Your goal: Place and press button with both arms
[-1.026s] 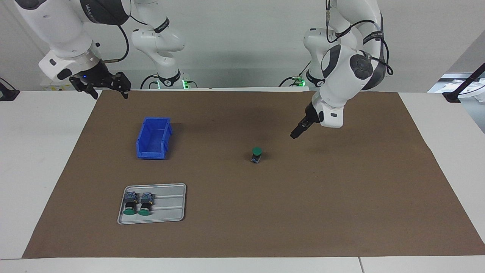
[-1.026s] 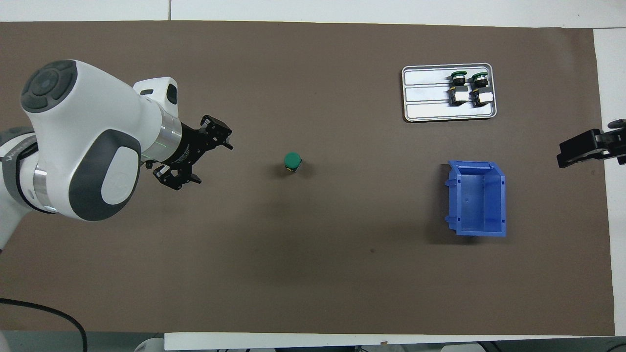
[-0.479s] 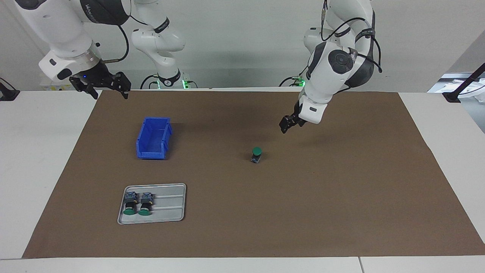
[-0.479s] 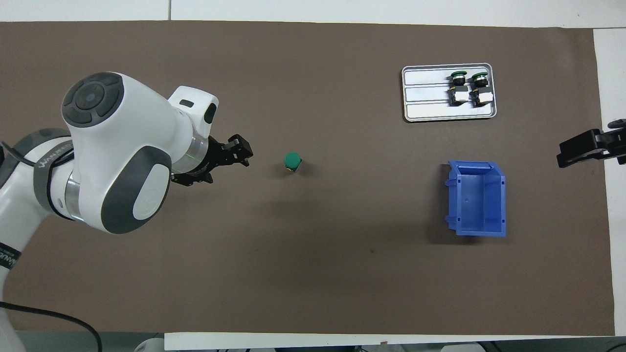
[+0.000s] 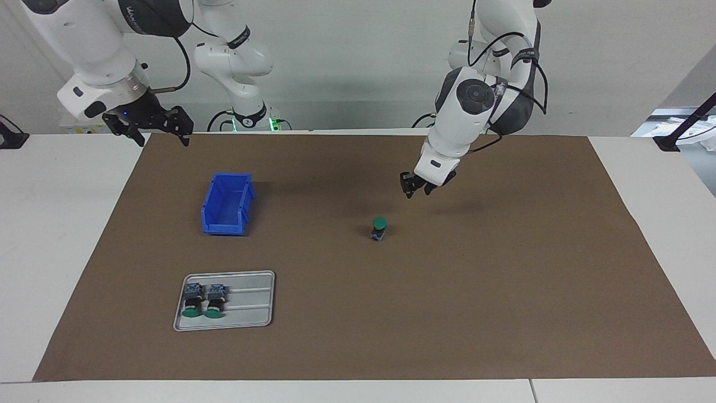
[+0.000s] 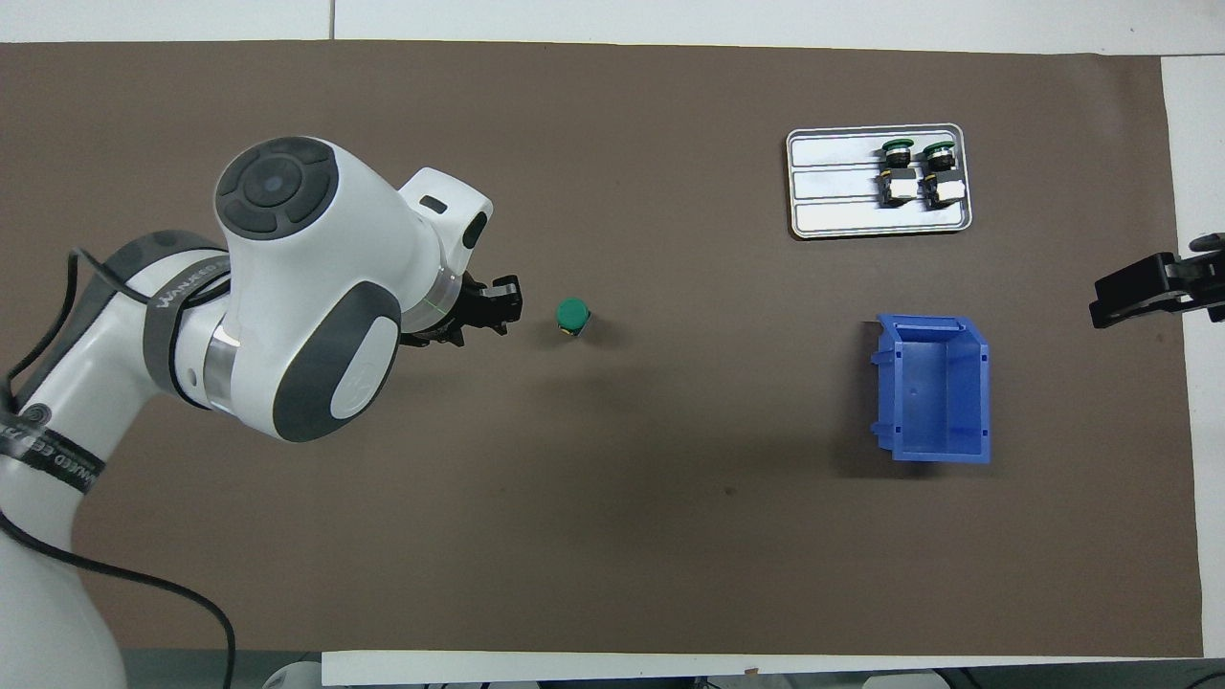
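The button (image 5: pixel 379 228) stands upright on the brown mat, green cap up, also seen from overhead as the button (image 6: pixel 572 314). My left gripper (image 5: pixel 414 189) hangs in the air over the mat a short way from the button, toward the left arm's end, and holds nothing. In the overhead view the left gripper (image 6: pixel 502 308) points at the button without covering it. My right gripper (image 5: pixel 161 135) waits open and empty above the mat's edge at the right arm's end.
A blue bin (image 5: pixel 226 204) sits open and empty toward the right arm's end. Farther from the robots lies a metal tray (image 5: pixel 251 305) with two more green-capped buttons (image 5: pixel 203 300) on their sides.
The left arm has swung its gripper closer to the button, and the gripper has narrowed. The right arm and the button have not moved.
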Available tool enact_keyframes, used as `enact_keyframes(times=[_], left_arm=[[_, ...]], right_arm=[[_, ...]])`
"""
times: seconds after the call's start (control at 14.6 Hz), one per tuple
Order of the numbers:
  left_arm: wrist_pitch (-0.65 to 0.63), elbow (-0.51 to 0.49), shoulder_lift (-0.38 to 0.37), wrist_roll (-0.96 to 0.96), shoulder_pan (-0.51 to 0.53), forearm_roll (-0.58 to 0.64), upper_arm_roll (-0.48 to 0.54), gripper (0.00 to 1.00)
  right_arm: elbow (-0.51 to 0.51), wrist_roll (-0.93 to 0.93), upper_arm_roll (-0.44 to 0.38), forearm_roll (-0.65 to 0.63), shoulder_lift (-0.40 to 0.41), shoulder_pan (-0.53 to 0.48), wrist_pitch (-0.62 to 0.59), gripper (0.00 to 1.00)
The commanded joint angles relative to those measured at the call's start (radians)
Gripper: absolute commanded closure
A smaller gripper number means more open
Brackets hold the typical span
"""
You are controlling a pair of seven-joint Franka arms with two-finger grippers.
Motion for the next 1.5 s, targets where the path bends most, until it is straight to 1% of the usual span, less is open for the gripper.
enact_keyframes(times=[0.0,0.14,0.21,0.27,0.48,0.62,1.03,1.44], left_arm=[[-0.028,0.085,0.081,-0.066,-0.058,0.053,0.013,0.82],[-0.027,0.097,0.095,-0.082,-0.069,0.059,0.012,0.92],[-0.028,0.119,0.121,-0.091,-0.073,0.059,0.013,0.98],[-0.027,0.143,0.139,-0.117,-0.084,0.061,0.013,1.00],[-0.025,0.194,0.190,-0.163,-0.095,0.061,0.013,1.00],[-0.004,0.234,0.239,-0.184,-0.107,0.065,0.015,1.00],[0.052,0.228,0.259,-0.198,-0.113,0.079,0.015,1.00],[0.104,0.196,0.265,-0.198,-0.113,0.079,0.015,1.00]], right_arm=[[0.005,-0.014,0.001,-0.003,-0.002,-0.003,-0.016,0.01],[0.005,-0.016,0.001,-0.002,-0.002,-0.003,-0.018,0.01],[0.005,-0.016,0.001,-0.003,-0.002,-0.001,-0.016,0.01],[0.005,-0.016,0.001,-0.003,-0.002,-0.003,-0.016,0.01],[0.006,-0.016,0.001,-0.003,-0.002,-0.003,-0.016,0.01],[0.005,-0.016,0.001,-0.003,-0.002,-0.003,-0.016,0.01],[0.006,-0.016,0.001,-0.002,-0.002,-0.003,-0.016,0.01],[0.005,-0.016,0.001,-0.002,-0.002,-0.003,-0.016,0.01]])
